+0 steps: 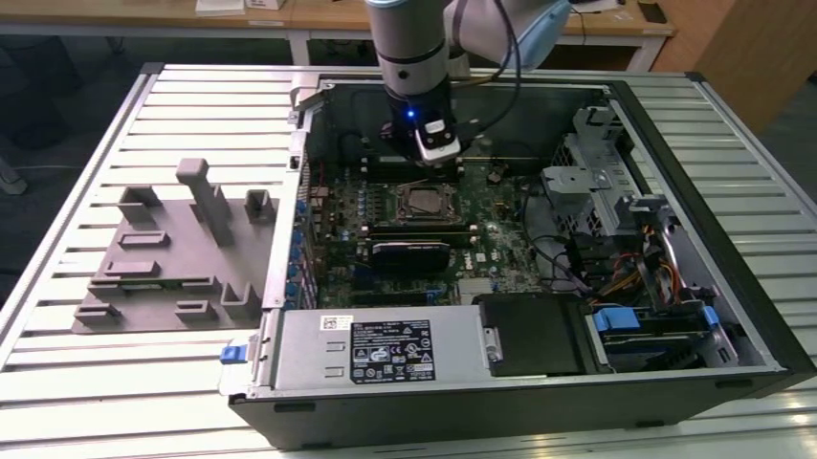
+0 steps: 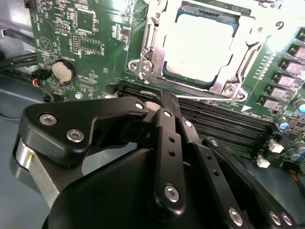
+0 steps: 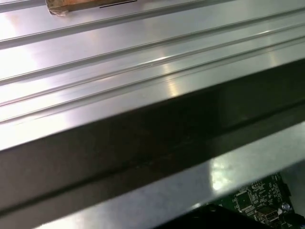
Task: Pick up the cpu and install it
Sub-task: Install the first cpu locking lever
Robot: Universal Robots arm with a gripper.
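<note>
A: What is taken in first?

B: A ribbed metal desk (image 1: 77, 363) is seen in the exterior view, with an open computer case (image 1: 715, 191) laid on it. A grey block fixture (image 1: 166, 258) is set on the desk at the exterior view's left of the case, just beside it.

A: And inside the case?

B: A green board (image 1: 504, 225) is seen, with the socket frame (image 1: 426, 203) near its middle. The arm (image 1: 411, 57) is cut off by the picture's edge above, and the gripper (image 1: 445, 167) is held just behind the socket.

A: Where is the cpu?

B: In the second wrist view the cpu (image 2: 202, 45) is shown lying flat inside the socket frame (image 2: 143, 67), its far edge cut off; from outside it is too small to be made out clearly.

A: The fingers?

B: Their black links (image 2: 167, 138) are seen drawn together to a narrow tip with nothing between them. In the first wrist view the case wall (image 3: 143, 138), desk ribs (image 3: 119, 57) and a corner of board (image 3: 257, 200) are caught.
</note>
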